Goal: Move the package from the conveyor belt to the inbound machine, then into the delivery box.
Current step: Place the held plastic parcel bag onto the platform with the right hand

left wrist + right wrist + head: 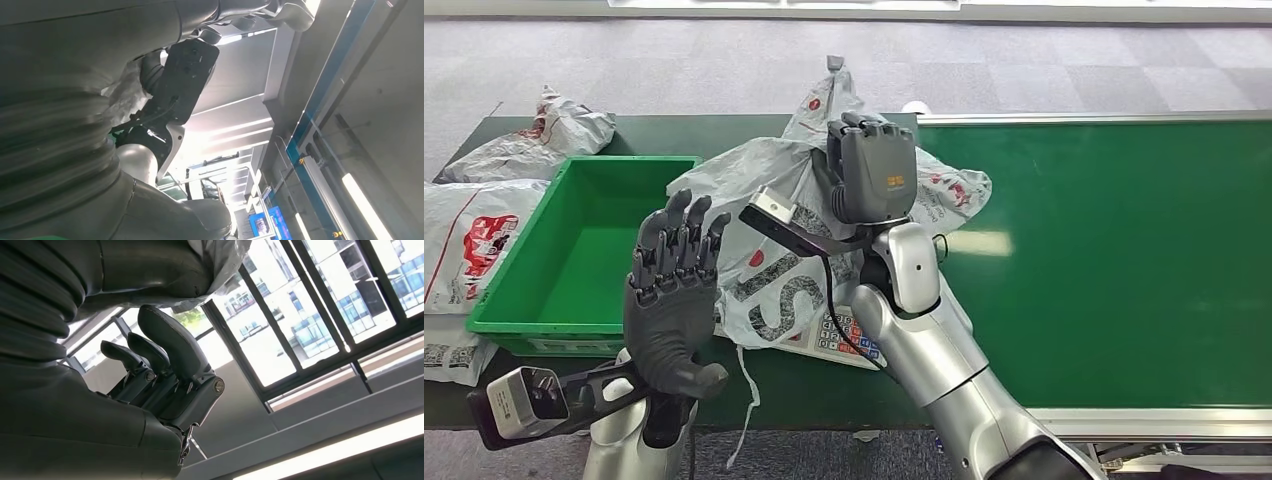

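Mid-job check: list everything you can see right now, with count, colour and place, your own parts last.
Package: one, grey-white plastic with red and dark print, raised behind the right hand, between the two hands.
Green bin: one, left of the package.
Other packages: several, white with red print, stacked left of the bin.
Conveyor belt: one, green with silver edges, on the right.
Weighing scale: one, white with coloured buttons, under the package.
Left hand: dark, fingers spread, raised beside the package.
Right hand: dark grey, against the package; grip cannot be told.
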